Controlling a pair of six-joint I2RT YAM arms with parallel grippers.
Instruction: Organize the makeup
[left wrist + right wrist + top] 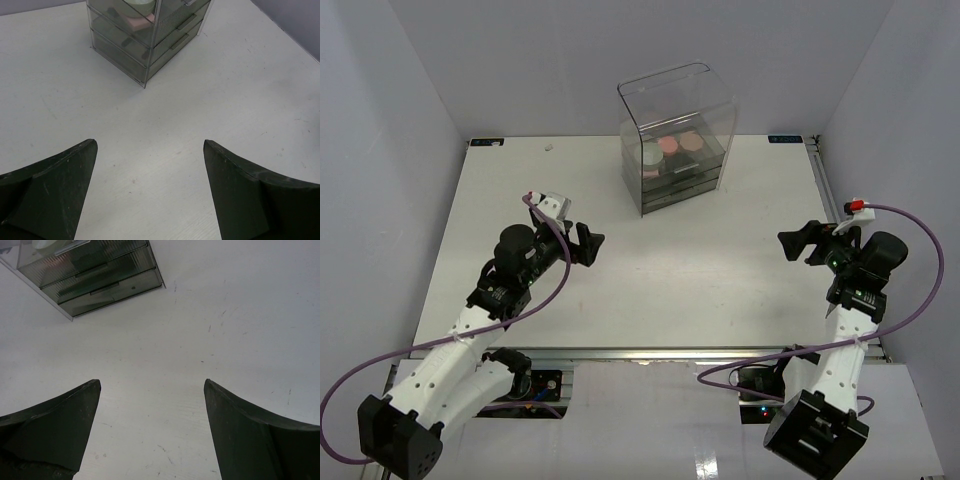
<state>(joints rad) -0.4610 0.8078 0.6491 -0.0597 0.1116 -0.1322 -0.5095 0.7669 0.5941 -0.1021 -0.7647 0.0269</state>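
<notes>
Hovering over the table [720, 290], left gripper [588, 244] and right gripper [798, 247] both gape wide, holding nothing, touching nothing, well apart from each other. At far middle stands the box [677, 100], clear hood on top and dark drawers [675, 185] below; both wrist views cut off its top. Inside, under the hood, lies makeup [669, 147]: round pink, beige and pale pieces side by side, with a pink pad [141, 21] seen through the wall. Drawer contents too dark to tell. Tiny white speck [551, 147] near far-left edge.
</notes>
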